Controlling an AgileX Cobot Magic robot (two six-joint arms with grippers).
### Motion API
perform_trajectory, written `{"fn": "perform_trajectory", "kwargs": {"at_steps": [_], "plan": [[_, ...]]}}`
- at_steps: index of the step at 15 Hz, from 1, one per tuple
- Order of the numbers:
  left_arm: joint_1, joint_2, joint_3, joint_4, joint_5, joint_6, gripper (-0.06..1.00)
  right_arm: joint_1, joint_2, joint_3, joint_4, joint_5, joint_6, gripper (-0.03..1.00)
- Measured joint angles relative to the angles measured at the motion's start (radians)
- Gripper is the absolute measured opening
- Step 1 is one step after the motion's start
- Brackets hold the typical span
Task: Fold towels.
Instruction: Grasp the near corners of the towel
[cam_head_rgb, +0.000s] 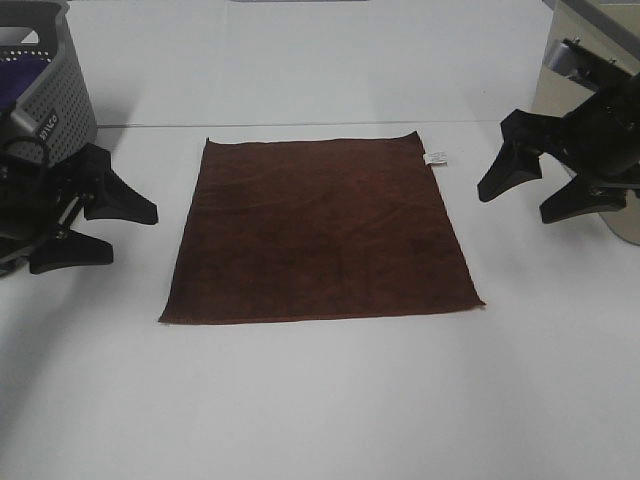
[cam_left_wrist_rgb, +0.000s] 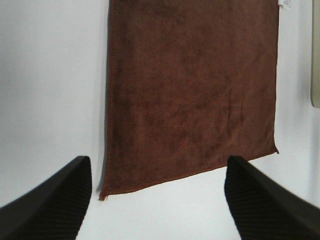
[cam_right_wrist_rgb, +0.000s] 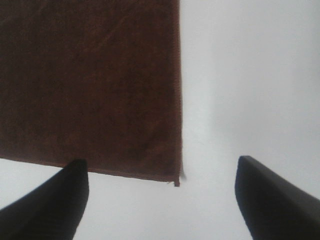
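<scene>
A dark reddish-brown towel (cam_head_rgb: 320, 230) lies flat and unfolded in the middle of the white table (cam_head_rgb: 320, 400). Its small white tag (cam_head_rgb: 437, 158) sits at the far right corner. My left gripper (cam_head_rgb: 120, 232) is open and empty to the left of the towel, a little apart from it. My right gripper (cam_head_rgb: 528, 192) is open and empty to the right of the towel, near the tag corner. The towel also shows in the left wrist view (cam_left_wrist_rgb: 192, 90) and in the right wrist view (cam_right_wrist_rgb: 90, 85), beyond the open fingers.
A grey perforated basket (cam_head_rgb: 50, 100) with something purple inside stands at the far left, behind my left arm. A beige box-like object (cam_head_rgb: 600, 60) stands at the far right behind my right arm.
</scene>
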Motion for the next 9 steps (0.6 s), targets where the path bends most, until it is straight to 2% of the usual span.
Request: {"fn": "perform_trajectory", "kwargs": {"at_steps": [3, 5, 7, 9], "plan": [[0.0, 0.101, -0.049, -0.011, 0.039, 0.02, 0.71, -0.013, 0.115, -0.067, 0.025, 0.052, -0.045, 0.76], [-0.007, 0.154, -0.056, -0.013, 0.046, 0.024, 0.71, -0.064, 0.187, -0.109, 0.061, 0.101, -0.078, 0.75], [-0.031, 0.181, -0.058, -0.014, 0.046, 0.036, 0.71, -0.107, 0.225, -0.117, 0.083, 0.124, -0.127, 0.74], [-0.078, 0.196, -0.058, -0.015, 0.01, 0.042, 0.71, -0.107, 0.252, -0.118, 0.098, 0.131, -0.161, 0.73]]}}
